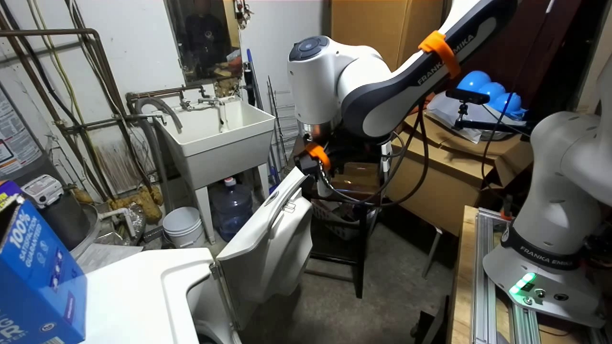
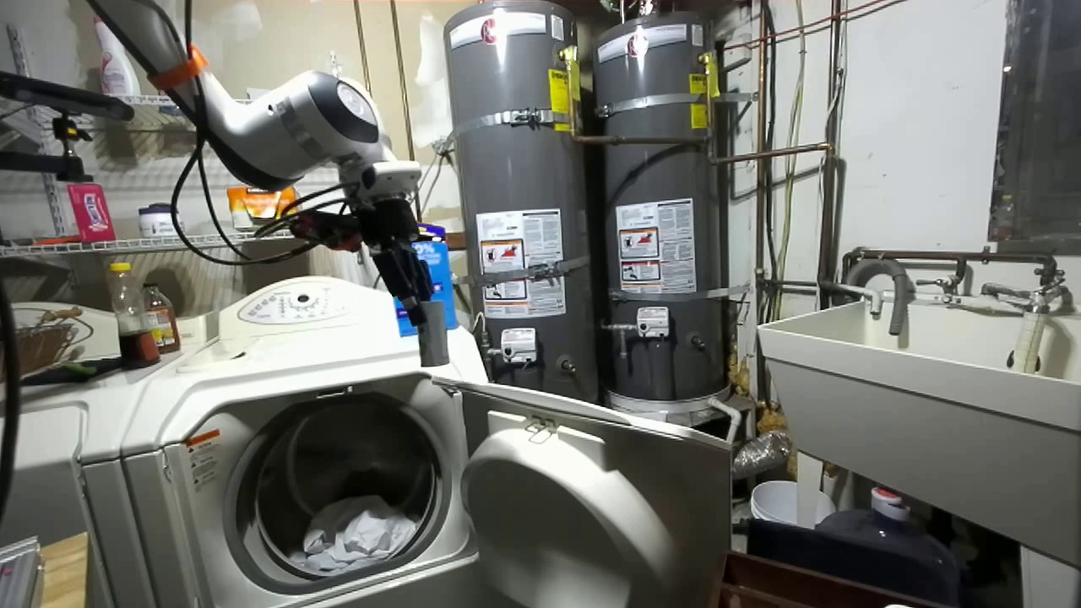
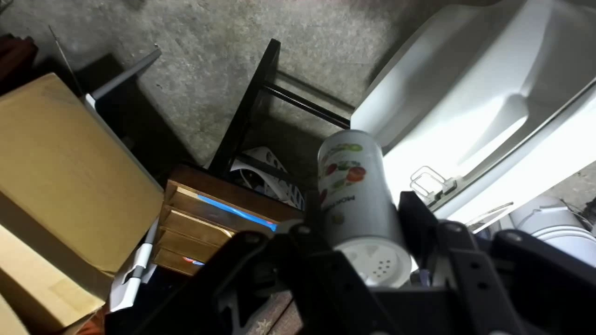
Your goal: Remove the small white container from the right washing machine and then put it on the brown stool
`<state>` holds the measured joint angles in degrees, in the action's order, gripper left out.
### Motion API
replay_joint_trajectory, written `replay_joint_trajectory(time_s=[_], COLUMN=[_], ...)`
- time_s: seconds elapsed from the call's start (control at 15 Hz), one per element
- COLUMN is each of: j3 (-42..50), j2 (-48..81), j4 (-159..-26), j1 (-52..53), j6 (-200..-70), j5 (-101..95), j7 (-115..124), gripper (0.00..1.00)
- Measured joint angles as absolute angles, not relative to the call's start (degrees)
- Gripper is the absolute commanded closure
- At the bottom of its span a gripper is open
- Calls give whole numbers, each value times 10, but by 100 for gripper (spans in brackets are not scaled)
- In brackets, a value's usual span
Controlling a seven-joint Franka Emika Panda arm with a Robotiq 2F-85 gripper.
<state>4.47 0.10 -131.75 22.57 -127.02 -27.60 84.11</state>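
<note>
Wrist view: the gripper (image 3: 364,214) clasps the white container (image 3: 355,186) (fruit-printed), grey concrete floor (image 3: 200,60) and a cardboard box (image 3: 77,167) beyond.

The open door (image 2: 583,507) of the washing machine (image 2: 253,355) sticks out like a wall. Right next to the door, a hand could go into the round drum (image 2: 338,447), with white cloth (image 2: 359,534) low inside. Just past the door's outer edge, the stool (image 1: 361,258) and a brown box (image 3: 200,232) with slots get in the way. Farther from the door, a cardboard box (image 3: 79,172) blocks too. Bare floor (image 1: 397,282) beside the door leaves room (how close the gripper (image 3: 364,209) and can (image 3: 354,177) come is hard to tell).
</note>
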Motion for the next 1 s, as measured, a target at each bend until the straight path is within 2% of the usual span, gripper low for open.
replay_joint_trajectory(time_s=[0.07,0.47,1.0], j3=[43,3,58], j2=[-5,-5,1], j4=[-1323,-1326,-1330], j1=[225,140,-19], j6=[-1270,-1261,-1266], j5=[-276,-277,-278], j7=[842,861,902], gripper=[80,80,80])
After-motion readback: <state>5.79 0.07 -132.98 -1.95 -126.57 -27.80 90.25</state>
